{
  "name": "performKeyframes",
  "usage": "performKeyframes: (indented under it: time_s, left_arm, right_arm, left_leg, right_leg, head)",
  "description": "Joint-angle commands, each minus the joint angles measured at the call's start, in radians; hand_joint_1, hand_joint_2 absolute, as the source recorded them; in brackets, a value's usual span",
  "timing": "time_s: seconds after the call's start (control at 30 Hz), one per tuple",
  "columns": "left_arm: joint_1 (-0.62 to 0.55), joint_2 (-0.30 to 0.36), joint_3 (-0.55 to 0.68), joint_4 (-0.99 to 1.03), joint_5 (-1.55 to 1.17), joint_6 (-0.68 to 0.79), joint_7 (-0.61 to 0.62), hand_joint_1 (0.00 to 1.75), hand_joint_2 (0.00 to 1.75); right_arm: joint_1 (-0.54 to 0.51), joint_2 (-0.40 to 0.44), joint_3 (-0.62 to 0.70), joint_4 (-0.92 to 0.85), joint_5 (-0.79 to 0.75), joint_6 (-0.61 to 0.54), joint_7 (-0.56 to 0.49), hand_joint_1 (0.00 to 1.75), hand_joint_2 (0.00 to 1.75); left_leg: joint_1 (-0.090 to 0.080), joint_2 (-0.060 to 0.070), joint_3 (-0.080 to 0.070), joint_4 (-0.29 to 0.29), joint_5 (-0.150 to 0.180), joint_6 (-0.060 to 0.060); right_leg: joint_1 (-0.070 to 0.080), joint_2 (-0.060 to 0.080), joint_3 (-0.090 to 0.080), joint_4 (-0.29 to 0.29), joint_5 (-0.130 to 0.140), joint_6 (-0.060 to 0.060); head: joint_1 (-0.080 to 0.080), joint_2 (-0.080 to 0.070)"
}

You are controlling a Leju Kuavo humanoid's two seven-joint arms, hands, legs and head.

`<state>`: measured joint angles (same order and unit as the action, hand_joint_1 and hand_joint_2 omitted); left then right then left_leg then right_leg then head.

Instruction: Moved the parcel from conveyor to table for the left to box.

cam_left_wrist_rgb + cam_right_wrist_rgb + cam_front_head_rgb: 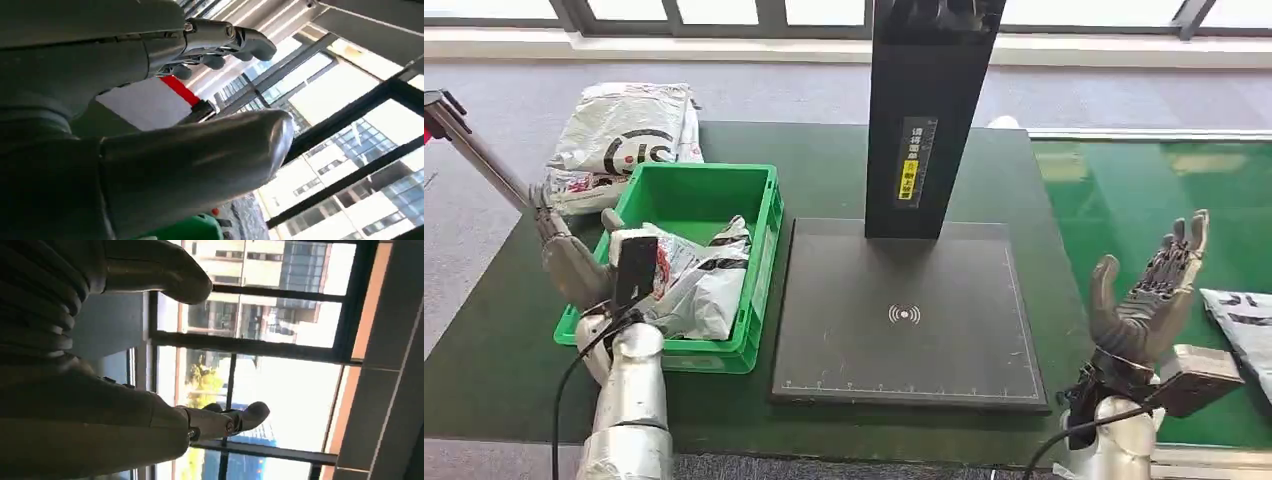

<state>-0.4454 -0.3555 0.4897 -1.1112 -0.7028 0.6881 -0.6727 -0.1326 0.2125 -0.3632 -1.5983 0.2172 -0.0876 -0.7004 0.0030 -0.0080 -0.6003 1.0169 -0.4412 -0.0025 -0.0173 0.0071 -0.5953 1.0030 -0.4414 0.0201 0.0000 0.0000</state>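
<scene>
Silver forearms framed the bottom of the head view as the robot stood at a dark green desk (504, 330). Its right hand (1149, 295) was raised palm-up above the green conveyor (1124, 200), fingers (1184, 245) spread and holding nothing. The parcel (1246, 325), a white bag with dark print, lay on the belt just to the outside of that hand, at the frame's right edge, so its full length and long axis could not be judged. That placed the right hand far nearer than the left, which by this reckoning made the pickup its job.

The left hand (574, 262) hovered at the near-left corner of a green box (759, 270) already holding bagged parcels; its fingers looked loosely apart with nothing between them. Between the two hands sat a black scanner plate (904, 320) under a dark upright column (929, 110), the likely set-down spot. Another bag (629, 135) rested behind the box.
</scene>
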Motion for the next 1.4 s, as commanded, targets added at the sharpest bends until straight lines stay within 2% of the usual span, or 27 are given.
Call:
performKeyframes:
  time_s: [0.03, 0.1, 0.13, 0.17, 0.2, 0.23, 0.27, 0.3, 0.33, 0.4, 0.43, 0.47, 0.5, 0.53, 0.57, 0.63, 0.67, 0.7, 0.9, 1.27, 1.4]
  left_arm:
    - [0.126, 0.014, -0.340, -0.059, 0.523, -0.537, -0.025, 0.00, 1.75]
    - [0.193, 0.012, -0.420, -0.090, 0.565, -0.663, -0.025, 0.00, 1.75]
    - [0.201, 0.014, -0.440, -0.082, 0.573, -0.702, -0.025, 0.00, 1.75]
    - [0.214, 0.019, -0.467, -0.075, 0.591, -0.754, -0.025, 0.00, 1.75]
    - [0.220, 0.036, -0.495, -0.064, 0.623, -0.851, -0.025, 0.00, 1.75]
    - [0.237, 0.060, -0.537, -0.082, 0.632, -0.941, -0.025, 0.00, 1.75]
    - [0.252, 0.065, -0.543, -0.096, 0.639, -0.958, -0.025, 0.00, 1.75]
    - [0.258, 0.068, -0.546, -0.102, 0.642, -0.958, -0.025, 0.00, 1.75]
    - [0.250, 0.093, -0.583, -0.093, 0.689, -0.942, -0.025, 0.00, 1.75]
    - [0.272, 0.082, -0.557, -0.109, 0.669, -0.979, -0.025, 0.00, 1.75]
    - [0.278, 0.079, -0.550, -0.119, 0.658, -0.987, -0.025, 0.00, 1.75]
    - [0.281, 0.080, -0.552, -0.122, 0.656, -0.991, -0.025, 0.00, 1.75]
    - [0.282, 0.080, -0.553, -0.126, 0.652, -0.995, -0.025, 0.00, 1.75]
    - [0.287, 0.080, -0.555, -0.135, 0.645, -0.999, -0.025, 0.00, 1.75]
    - [0.287, 0.080, -0.555, -0.135, 0.645, -0.999, -0.025, 0.00, 1.75]
    - [0.292, 0.082, -0.568, -0.145, 0.645, -1.005, -0.025, 0.00, 1.75]
    - [0.298, 0.085, -0.580, -0.158, 0.634, -1.008, -0.025, 0.00, 1.75]
    - [0.298, 0.085, -0.580, -0.158, 0.634, -1.008, -0.025, 0.00, 1.75]
    - [0.304, 0.083, -0.586, -0.164, 0.632, -1.006, -0.025, 0.00, 1.75]
    - [0.338, 0.101, -0.611, -0.191, 0.637, -0.990, -0.025, 0.00, 1.75]
    - [0.338, 0.101, -0.611, -0.191, 0.637, -0.990, -0.025, 0.00, 1.75]
  right_arm:
    - [-0.195, -0.117, -0.101, 0.650, 0.407, -0.589, 0.002, 0.00, 1.75]
    - [-0.272, -0.052, -0.389, 0.668, 0.750, -0.610, 0.002, 0.00, 1.75]
    - [-0.284, -0.041, -0.454, 0.646, 0.822, -0.610, 0.002, 0.00, 1.75]
    - [-0.304, -0.010, -0.565, 0.581, 0.987, -0.610, 0.014, 0.00, 1.75]
    - [-0.289, 0.030, -0.608, 0.356, 1.338, -0.610, 0.157, 0.00, 1.75]
    - [-0.084, -0.268, -0.243, 0.385, 1.354, -0.610, 0.519, 0.00, 1.75]
    - [-0.102, -0.443, 0.134, 0.470, 1.354, -0.610, 0.896, 0.00, 1.75]
    - [-0.114, -0.467, 0.421, 0.483, 1.354, -0.610, 1.255, 0.00, 1.75]
    - [-0.110, -0.452, 0.351, 0.500, 1.354, -0.610, 1.192, 0.00, 1.75]
    - [-0.145, -0.494, 0.470, 0.569, 1.354, -0.610, 1.323, 0.00, 1.75]
    - [-0.146, -0.473, 0.434, 0.574, 1.354, -0.610, 1.314, 0.00, 1.75]
    - [-0.151, -0.476, 0.428, 0.585, 1.354, -0.610, 1.310, 0.00, 1.75]
    - [-0.157, -0.481, 0.426, 0.599, 1.354, -0.610, 1.314, 0.00, 1.75]
    - [-0.160, -0.453, 0.364, 0.602, 1.354, -0.610, 1.281, 0.00, 1.75]
    - [-0.160, -0.453, 0.364, 0.602, 1.354, -0.610, 1.281, 0.00, 1.75]
    - [-0.183, -0.460, 0.347, 0.645, 1.354, -0.610, 1.278, 0.00, 1.75]
    - [-0.186, -0.441, 0.286, 0.646, 1.354, -0.610, 1.256, 0.00, 1.75]
    - [-0.186, -0.441, 0.286, 0.646, 1.354, -0.610, 1.256, 0.00, 1.75]
    - [-0.192, -0.443, 0.277, 0.658, 1.354, -0.610, 1.256, 0.00, 1.75]
    - [-0.227, -0.406, 0.012, 0.730, 1.354, -0.610, 1.174, 0.00, 1.75]
    - [-0.227, -0.406, 0.012, 0.730, 1.354, -0.610, 1.174, 0.00, 1.75]
  left_leg:
    - [0.002, 0.002, 0.002, -0.002, 0.000, 0.000]
    - [0.001, 0.001, 0.002, -0.001, 0.000, 0.001]
    - [0.001, 0.000, 0.003, -0.003, 0.001, 0.001]
    - [0.000, 0.000, 0.004, -0.003, 0.000, 0.001]
    - [0.000, 0.000, 0.004, -0.003, 0.001, 0.001]
    - [-0.003, -0.004, 0.001, -0.002, 0.001, 0.001]
    - [-0.002, -0.002, 0.001, 0.000, 0.000, 0.000]
    - [-0.001, -0.010, 0.003, -0.003, 0.001, 0.001]
    - [-0.002, 0.000, 0.001, -0.001, 0.000, 0.002]
    - [-0.001, 0.007, 0.002, -0.001, -0.002, 0.002]
    - [-0.003, -0.001, -0.002, 0.000, -0.002, 0.002]
    - [-0.001, -0.015, -0.008, 0.000, 0.002, 0.005]
    - [-0.001, -0.010, -0.006, -0.001, 0.000, 0.005]
    - [-0.001, -0.009, -0.002, -0.003, 0.000, 0.004]
    - [-0.001, -0.012, -0.003, -0.001, 0.000, 0.004]
    - [-0.002, -0.002, 0.001, -0.001, -0.003, 0.002]
    - [-0.001, -0.001, 0.002, -0.002, -0.003, 0.002]
    - [-0.001, -0.007, 0.001, -0.001, -0.002, 0.002]
    - [-0.001, -0.009, -0.001, 0.000, -0.001, 0.002]
    - [-0.001, -0.011, -0.001, 0.000, -0.001, 0.002]
    - [-0.001, -0.009, 0.000, -0.001, -0.001, 0.002]
  right_leg:
    - [0.002, 0.000, 0.004, -0.004, 0.002, 0.000]
    - [0.001, 0.000, 0.004, -0.003, 0.001, 0.000]
    - [0.001, -0.001, 0.005, -0.005, 0.002, 0.000]
    - [0.000, -0.001, 0.006, -0.004, 0.001, 0.000]
    - [0.000, -0.002, 0.006, -0.005, 0.002, 0.000]
    - [-0.003, -0.005, 0.002, -0.001, 0.000, 0.000]
    - [-0.002, -0.003, 0.002, -0.001, 0.001, 0.001]
    - [-0.001, -0.012, 0.007, -0.006, 0.000, 0.001]
    - [-0.002, 0.000, 0.001, -0.003, 0.002, 0.002]
    - [0.000, 0.006, 0.003, -0.004, 0.003, 0.001]
    - [-0.003, 0.000, 0.005, -0.002, 0.001, 0.003]
    - [-0.001, -0.014, 0.005, -0.002, 0.000, 0.005]
    - [-0.001, -0.009, 0.005, -0.004, 0.001, 0.004]
    - [0.000, -0.008, 0.008, -0.006, 0.000, 0.003]
    - [0.000, -0.011, 0.007, -0.004, -0.001, 0.003]
    - [-0.001, -0.002, 0.005, -0.004, -0.001, 0.003]
    - [-0.001, -0.001, 0.005, -0.005, -0.001, 0.002]
    - [-0.001, -0.007, 0.005, -0.005, -0.002, 0.003]
    - [0.000, -0.008, 0.005, -0.004, -0.002, 0.004]
    - [-0.001, -0.010, 0.005, -0.003, -0.003, 0.004]
    - [-0.001, -0.008, 0.006, -0.004, -0.002, 0.003]
  head:
    - [0.000, 0.000]
    - [0.000, 0.000]
    - [0.000, 0.000]
    - [0.000, 0.000]
    - [0.000, 0.000]
    - [0.000, 0.000]
    - [0.000, 0.000]
    - [0.000, 0.000]
    - [0.000, 0.000]
    - [0.000, 0.000]
    - [0.000, 0.000]
    - [0.001, 0.000]
    - [0.001, 0.000]
    - [0.000, 0.000]
    - [0.001, 0.000]
    - [-0.001, 0.000]
    - [0.000, 0.000]
    - [0.000, 0.000]
    - [0.000, 0.000]
    - [0.000, 0.000]
    - [0.000, 0.000]
